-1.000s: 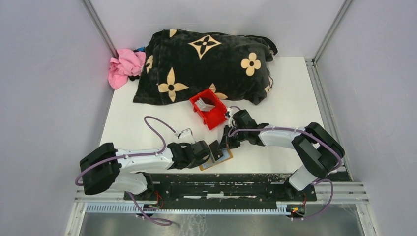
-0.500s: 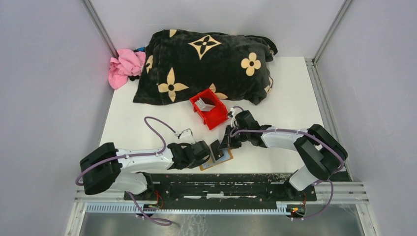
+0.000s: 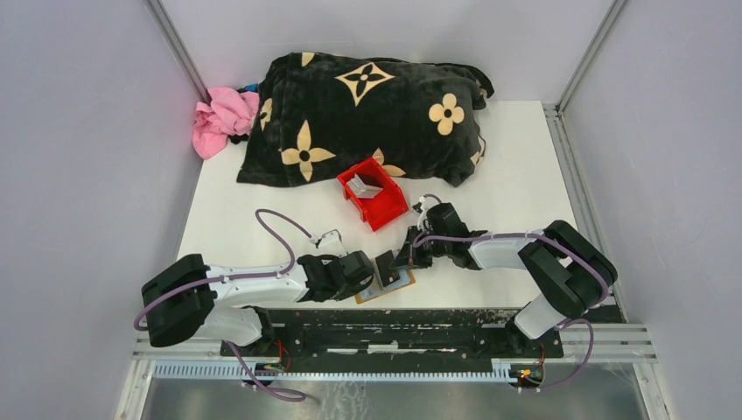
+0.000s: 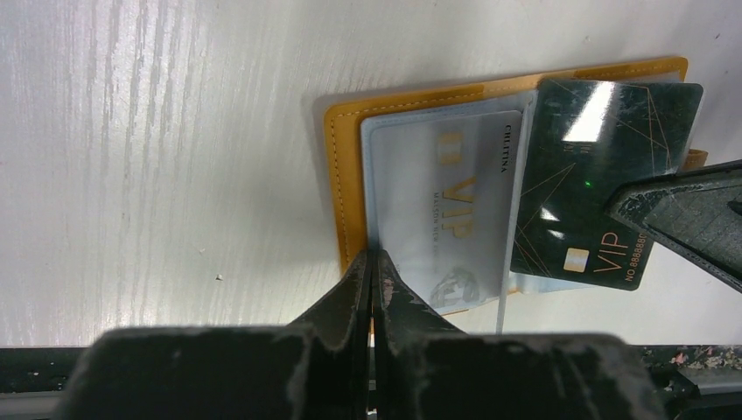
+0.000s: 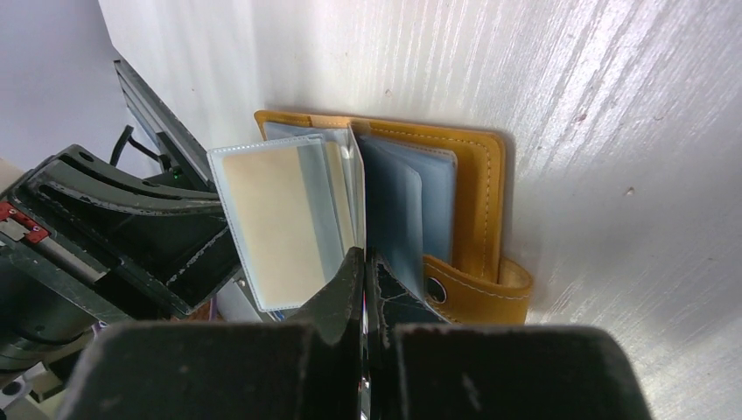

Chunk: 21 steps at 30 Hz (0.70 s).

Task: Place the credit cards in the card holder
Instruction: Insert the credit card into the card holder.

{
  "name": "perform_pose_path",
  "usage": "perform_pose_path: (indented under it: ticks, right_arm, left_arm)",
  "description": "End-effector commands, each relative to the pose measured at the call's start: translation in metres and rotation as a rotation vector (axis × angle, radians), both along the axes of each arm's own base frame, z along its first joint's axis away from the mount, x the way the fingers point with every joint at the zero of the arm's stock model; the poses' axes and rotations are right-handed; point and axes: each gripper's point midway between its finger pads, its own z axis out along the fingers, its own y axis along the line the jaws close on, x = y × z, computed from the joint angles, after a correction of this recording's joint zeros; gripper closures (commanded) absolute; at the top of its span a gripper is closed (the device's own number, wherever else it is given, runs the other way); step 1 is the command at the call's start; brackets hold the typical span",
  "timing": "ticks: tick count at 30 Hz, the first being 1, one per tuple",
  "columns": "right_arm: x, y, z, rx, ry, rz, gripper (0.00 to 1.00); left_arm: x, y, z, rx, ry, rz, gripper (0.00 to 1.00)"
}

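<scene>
**Both jaws clamped at the open card holder, near table edge**

- Table (image 3: 525,175): white. Both arms reach in low over its near edge, tips almost meeting.
- Black blanket (image 3: 367,114): tan flower print, heaped well beyond both sets of jaws.
- Pink cloth (image 3: 223,118): touching the blanket, far out beyond and left of the left jaws.
- Red bin (image 3: 388,216): just beyond the right jaws, not touching. Pale cards (image 3: 366,185) stand inside it.
- Card holder (image 4: 337,184): tan, lying open on the table right under both sets of jaws. Its clear pocket leaves are fanned up from the spine.
- Left gripper (image 4: 374,258): jaws pressed together, pinching the near edge of one of the card holder's clear leaves.
- Right gripper (image 5: 363,255): jaws clenched, coming in opposite the left, at the dark card's right edge.
- Silver card (image 4: 446,210): marked VIP, inside the pinched leaf, just ahead of the left jaws.
- Dark card (image 4: 604,175): marked VIP with gold lines, over the card holder half to the right of the left jaws. The right finger covers the middle of its right edge, so it reads as gripped by the right jaws. The right wrist view doesn't show the card clearly.
</scene>
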Motion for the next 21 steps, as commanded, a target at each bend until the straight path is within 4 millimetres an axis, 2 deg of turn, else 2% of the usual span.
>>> perform_pose_path:
  ticks: [1,12,21]
  right_arm:
    - [0.0011,0.0059,0.0048,0.058,-0.007,-0.007,0.99]
    - [0.0003,0.007,0.0125,0.118,0.008,-0.021,0.99]
    - [-0.0054,0.0063,0.006,0.168,0.06,-0.024,0.99]
  left_arm:
    - [-0.0194,0.0243,-0.0165,0.096,0.084,0.006,0.96]
    - [-0.0206,0.0291,-0.0162,0.135,0.096,0.008,0.97]
    - [-0.0228,0.0335,-0.0162,0.148,0.105,0.016,0.97]
